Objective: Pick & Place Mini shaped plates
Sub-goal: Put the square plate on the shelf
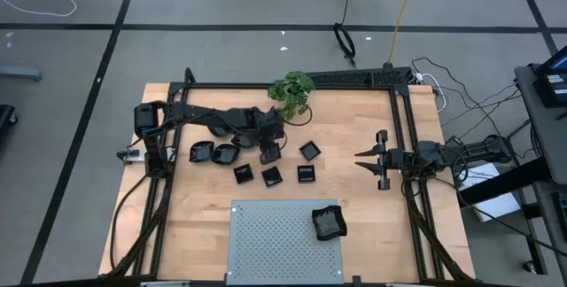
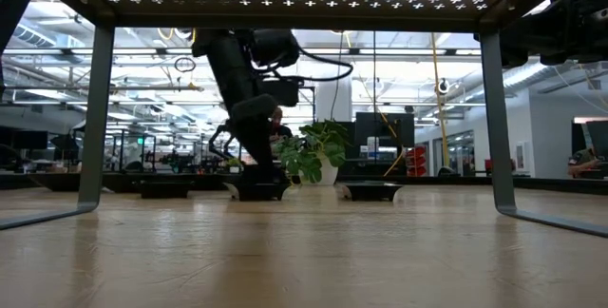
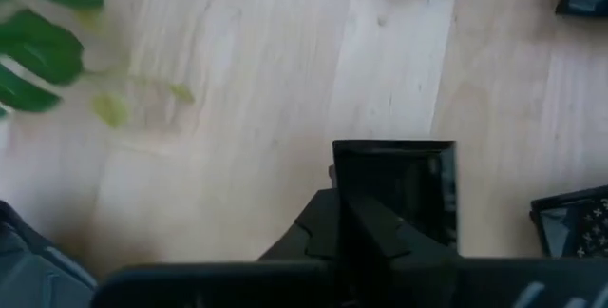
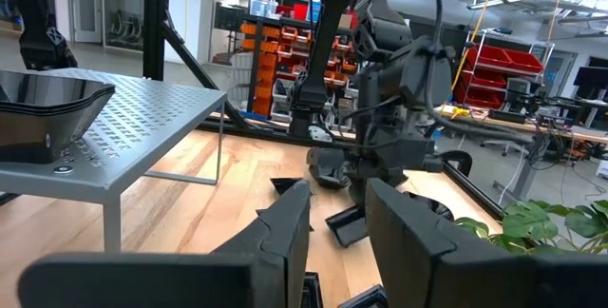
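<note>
Several small glossy black plates lie on the wooden table, among them a rounded pair [image 1: 213,153] at the left and square ones [image 1: 305,174] in the middle. My left gripper [image 1: 269,151] is low over a square plate [image 3: 408,184] near the plant and shut on it; the low view [image 2: 256,182] shows it down at the table. A stack of plates [image 1: 328,223] sits on the grey perforated panel [image 1: 275,243]. My right gripper [image 1: 372,159] waits open and empty at the table's right side. My left gripper holds the square plate by one side rim [image 3: 334,170]. One finger [image 3: 370,227] reaches into the dish and the other stands outside the rim. The fingers come from above, pointing down. In the low view the plate [image 2: 256,193] seems to rest on the table.
A green leafy plant [image 1: 292,92] stands at the far edge, close behind the left gripper. The raised panel stands on legs [image 2: 95,118] at the near edge. A black frame [image 1: 403,127] borders the table. Bare wood lies between the plates and the right gripper.
</note>
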